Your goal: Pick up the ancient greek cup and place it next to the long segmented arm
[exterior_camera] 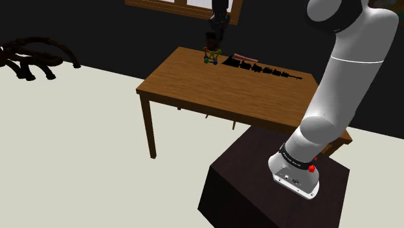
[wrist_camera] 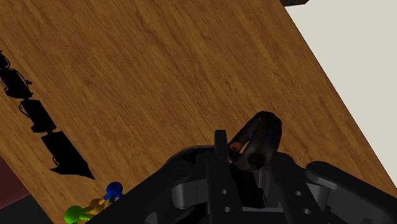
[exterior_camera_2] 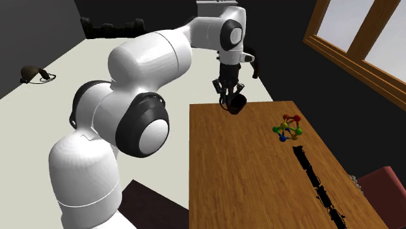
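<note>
In the shoulder view the white arm [exterior_camera: 346,78] rises from the stand [exterior_camera: 259,188] and reaches over the wooden surface [exterior_camera: 194,84]. The claw [exterior_camera: 217,29] hangs above the far edge, just over a small colourful toy [exterior_camera: 212,56]. What it carries I cannot make out against the black area behind. The long segmented arm [exterior_camera: 262,67], all black, lies along the same far edge, beside the toy. In the second exterior view the claw [exterior_camera_2: 231,97] points down and pinches the dark cup [exterior_camera_2: 236,104] between its fingers. The cup is in the air, above the far end of the surface [exterior_camera_2: 241,169] and apart from it. The colourful toy [exterior_camera_2: 288,127] stands near this view's right edge of the surface, and the segmented arm [exterior_camera_2: 317,185] stretches along that edge towards the near corner. In the wrist view the cup [wrist_camera: 259,137], dark with a reddish rim, sits clasped in the claw [wrist_camera: 245,153]. Below it the wood grain shows, with the segmented arm [wrist_camera: 48,130] and the toy [wrist_camera: 95,207] well apart from the cup.
</note>
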